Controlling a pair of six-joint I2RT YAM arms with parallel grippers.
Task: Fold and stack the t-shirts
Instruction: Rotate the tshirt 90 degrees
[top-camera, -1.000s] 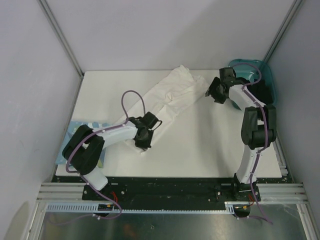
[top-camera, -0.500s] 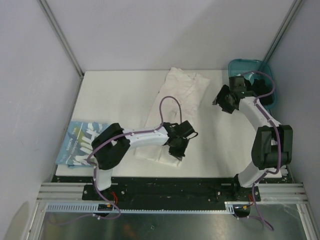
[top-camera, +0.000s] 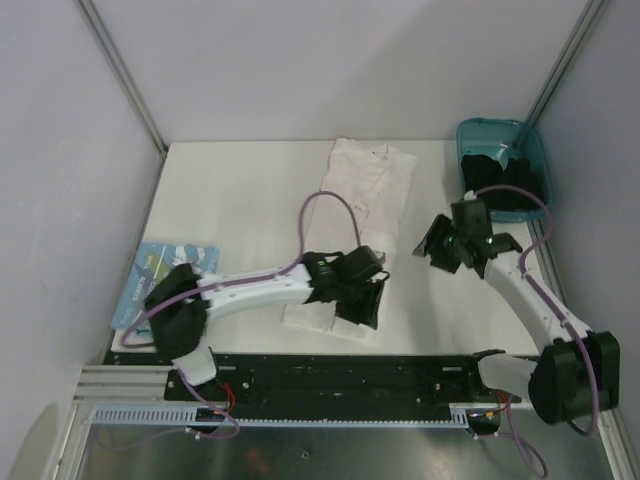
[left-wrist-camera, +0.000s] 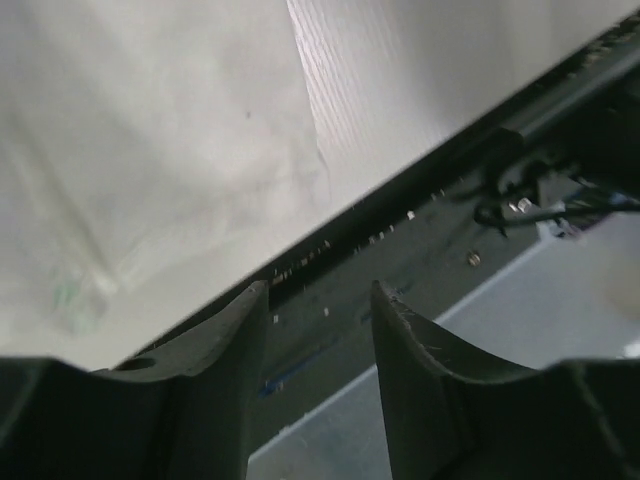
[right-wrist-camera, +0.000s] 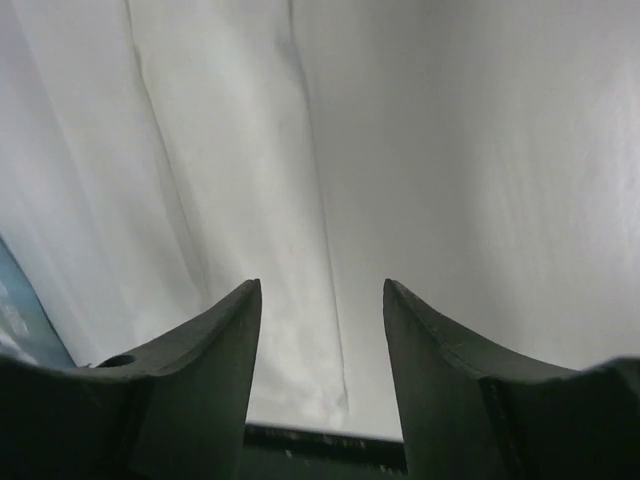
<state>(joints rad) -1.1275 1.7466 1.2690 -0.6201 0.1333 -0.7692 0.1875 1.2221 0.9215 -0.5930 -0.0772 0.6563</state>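
The left gripper (left-wrist-camera: 318, 292) gaped, empty, over the near end of the white t-shirt (top-camera: 365, 185), a long strip lying from far centre to the near edge of the table (top-camera: 240, 190). The right gripper (right-wrist-camera: 320, 288) hung wide and empty just right of it. A folded blue-printed t-shirt (top-camera: 165, 275) lay near left.

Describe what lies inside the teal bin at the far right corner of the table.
The teal bin holds dark things, bunched together; what they are cannot be told. They cover most of its floor, so anything beneath them is hidden.
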